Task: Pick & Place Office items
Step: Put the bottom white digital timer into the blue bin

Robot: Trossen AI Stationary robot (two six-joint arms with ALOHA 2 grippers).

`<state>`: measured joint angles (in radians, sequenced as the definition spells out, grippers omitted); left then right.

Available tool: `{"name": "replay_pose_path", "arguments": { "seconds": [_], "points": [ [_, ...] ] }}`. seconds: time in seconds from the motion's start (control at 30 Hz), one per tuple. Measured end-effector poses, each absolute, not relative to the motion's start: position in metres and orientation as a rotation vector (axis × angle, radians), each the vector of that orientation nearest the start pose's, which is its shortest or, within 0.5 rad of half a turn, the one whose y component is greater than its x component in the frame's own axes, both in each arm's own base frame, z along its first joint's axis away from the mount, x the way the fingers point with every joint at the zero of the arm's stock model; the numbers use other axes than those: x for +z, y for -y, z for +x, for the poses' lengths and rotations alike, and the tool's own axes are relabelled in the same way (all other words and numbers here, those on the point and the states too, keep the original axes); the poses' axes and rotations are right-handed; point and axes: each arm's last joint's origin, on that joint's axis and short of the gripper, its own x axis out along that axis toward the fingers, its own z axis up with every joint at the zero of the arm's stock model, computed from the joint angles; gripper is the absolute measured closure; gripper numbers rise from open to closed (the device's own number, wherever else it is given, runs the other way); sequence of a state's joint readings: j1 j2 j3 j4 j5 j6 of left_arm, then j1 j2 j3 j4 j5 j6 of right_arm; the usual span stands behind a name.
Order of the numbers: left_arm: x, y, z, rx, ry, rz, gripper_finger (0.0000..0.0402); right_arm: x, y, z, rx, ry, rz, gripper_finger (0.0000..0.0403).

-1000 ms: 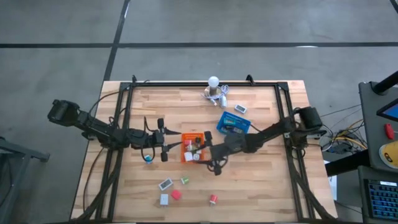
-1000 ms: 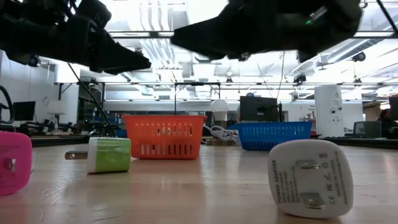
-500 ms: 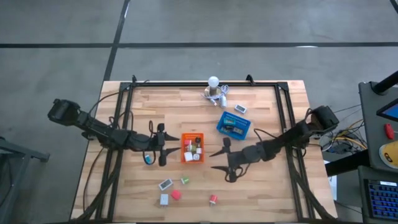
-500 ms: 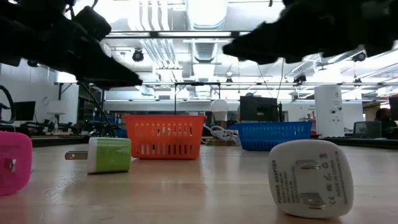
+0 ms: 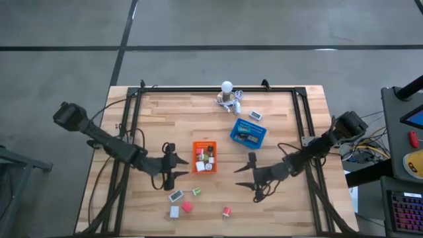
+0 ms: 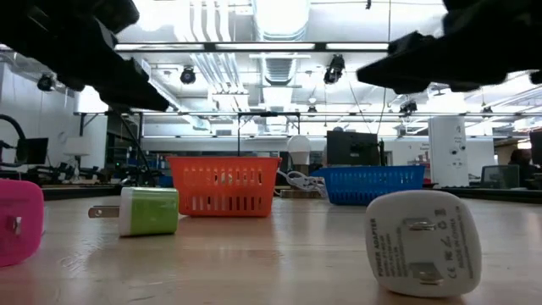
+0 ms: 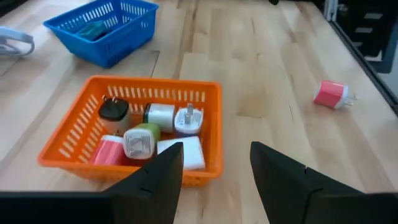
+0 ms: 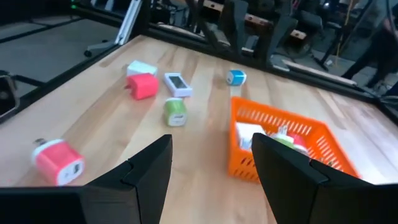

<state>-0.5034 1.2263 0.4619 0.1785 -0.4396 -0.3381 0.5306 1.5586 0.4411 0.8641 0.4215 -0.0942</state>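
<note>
Small blocky plug adapters: white, green, pink and black ones lie in the orange tray (image 5: 205, 157); loose pink (image 5: 187, 207), green (image 5: 196, 192), white (image 5: 174, 211) ones lie below it on the surface (image 5: 277, 125). Left tool (image 5: 177, 175) and right tool (image 5: 245, 178) flank the tray, both spread, empty.

the pink charger (image 6: 19, 222) is cut off by the low view's left edge, its far side unseen.
</note>
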Motion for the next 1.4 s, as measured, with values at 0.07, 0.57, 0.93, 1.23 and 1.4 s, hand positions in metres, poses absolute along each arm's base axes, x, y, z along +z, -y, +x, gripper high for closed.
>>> {"name": "replay_pose_path", "arguments": {
  "seconds": [0.07,0.57,0.93,1.23,1.4],
  "points": [
    [0.174,0.103,0.203,0.040,-0.545,-0.061,0.0212,0.149,-0.126,0.234,0.126,-0.221,-0.198,0.0184],
    [0.168,0.118,0.189,0.034,-0.610,-0.194,0.0212,0.155,-0.091,0.162,0.105,-0.127,-0.079,0.0184],
    [0.174,0.130,0.191,0.044,-0.887,-0.412,0.0211,0.149,-0.082,0.150,0.084,-0.165,-0.064,0.0184],
    [0.181,0.158,0.220,0.042,-1.056,-0.534,0.0178,0.150,-0.084,0.153,0.079,-0.177,-0.077,0.0184],
    [0.164,0.173,0.234,0.045,-1.185,-0.553,0.0156,0.147,-0.084,0.152,0.080,-0.203,-0.094,0.0184]
  ]
}}
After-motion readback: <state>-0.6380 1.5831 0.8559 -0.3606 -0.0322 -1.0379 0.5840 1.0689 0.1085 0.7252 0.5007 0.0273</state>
